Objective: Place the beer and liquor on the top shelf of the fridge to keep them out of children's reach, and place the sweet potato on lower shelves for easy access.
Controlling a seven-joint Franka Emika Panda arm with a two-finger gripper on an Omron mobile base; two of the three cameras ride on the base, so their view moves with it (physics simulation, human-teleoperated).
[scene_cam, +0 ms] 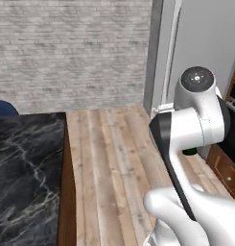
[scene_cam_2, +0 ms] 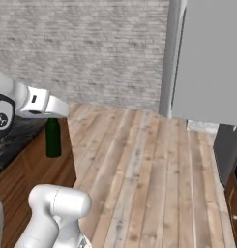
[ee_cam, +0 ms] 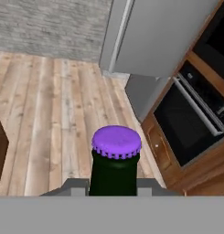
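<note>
Hand view: beer [ee_cam: 114,167] sits bottom centre of frame, purple cap [ee_cam: 116,141] facing the camera, dark green neck dropping between the pincer [ee_cam: 113,186] fingers, which are clenched on the bottle. Right base view: beer [scene_cam_2: 53,137] hangs at middle left, upright, directly under the white wrist, in front of the brown side of the dark marble surface [scene_cam_2: 8,140] and clear of the floor. Left base view: marble surface [scene_cam: 25,178] fills lower left, white arm takes the right side, a bit of dark green bottle [scene_cam: 189,152] peeks just under the arm's elbow housing at right centre. Wood plank floor [scene_cam_2: 144,179] runs through the middle of both base views, grey brick wall [scene_cam_2: 81,51] across the top. Fridge [scene_cam_2: 209,63] stands at upper right of the right base view, its pale grey door closed; also upper right in the hand view [ee_cam: 159,36]. Dark oven [ee_cam: 191,123] in wood cabinetry sits at right of the hand view.
</note>
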